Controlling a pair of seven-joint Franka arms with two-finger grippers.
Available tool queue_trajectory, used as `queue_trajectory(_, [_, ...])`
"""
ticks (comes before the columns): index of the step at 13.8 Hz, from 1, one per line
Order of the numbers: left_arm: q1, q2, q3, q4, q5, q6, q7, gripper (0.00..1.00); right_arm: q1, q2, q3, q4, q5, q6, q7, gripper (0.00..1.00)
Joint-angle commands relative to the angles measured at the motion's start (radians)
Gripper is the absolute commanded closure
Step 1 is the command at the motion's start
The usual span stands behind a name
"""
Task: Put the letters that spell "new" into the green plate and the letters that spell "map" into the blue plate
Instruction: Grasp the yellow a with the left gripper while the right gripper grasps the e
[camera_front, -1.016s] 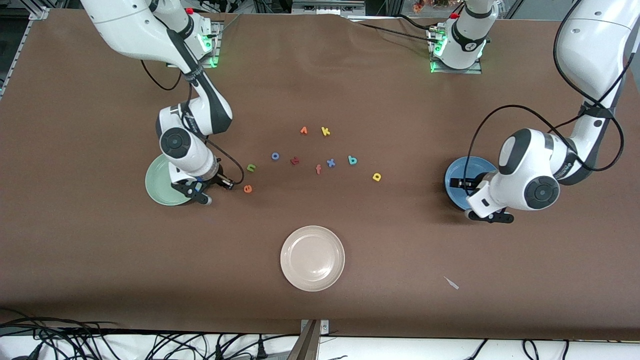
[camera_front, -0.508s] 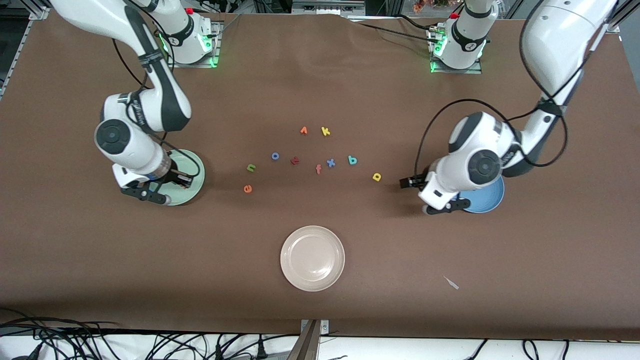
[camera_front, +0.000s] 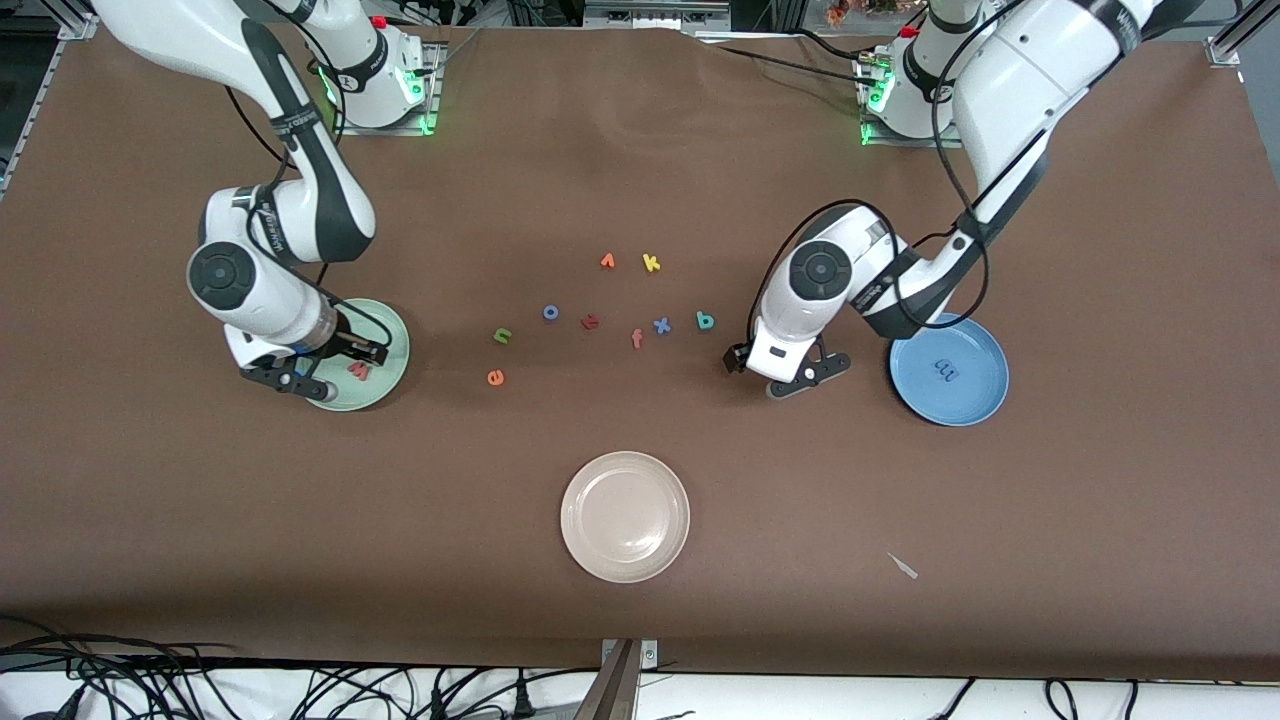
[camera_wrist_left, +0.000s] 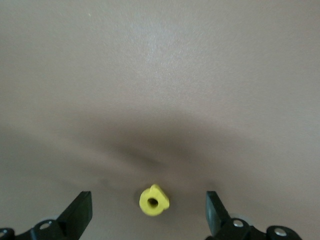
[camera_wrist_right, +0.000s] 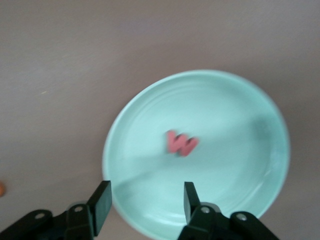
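Moved since earlier: left pincer from blue plate to over yellow p, jaws apart; right pincer over green plate, apart, empty. Done: w in green plate, m in blue. Left on surface: n, e, a, p.

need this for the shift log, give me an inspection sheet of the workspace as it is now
surface: brown table cover, flat.
job's things: pink w in green plate; blue m in blue plate; n, e, teal a, yellow p on the cover.
clutter: cream plate; six spare letters; small scrap.
grippers: right gripper open over green plate; left gripper open over p.
cables: along the near edge.
surroundings: metal frame and equipment behind the table.
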Motion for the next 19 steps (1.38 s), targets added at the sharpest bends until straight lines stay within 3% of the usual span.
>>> queue_trajectory(1, [0.002, 0.042, 0.005, 0.017, 0.05, 0.016, -0.032, 0.01, 0.01, 0.014, 0.073, -0.019, -0.004, 0.069, 0.166, 0.33])
queue_trajectory(4, [-0.01, 0.05, 0.005, 0.017, 0.05, 0.016, -0.035, 0.09, 0.103, 0.078, 0.085, 0.038, -0.007, 0.102, 0.328, 0.25])
queue_trajectory(7, [-0.019, 0.05, 0.005, 0.017, 0.044, 0.014, -0.052, 0.19, 0.194, 0.172, 0.079, 0.101, -0.004, 0.154, 0.408, 0.25])
queue_trajectory(14, [-0.036, 0.05, 0.005, 0.017, 0.042, 0.006, -0.078, 0.54, 0.203, 0.212, 0.058, 0.126, -0.01, 0.209, 0.397, 0.26])
queue_trajectory(19, [-0.036, 0.05, 0.01, 0.016, 0.05, 0.003, -0.069, 0.69, 0.247, 0.263, 0.022, 0.145, -0.008, 0.271, 0.399, 0.27])
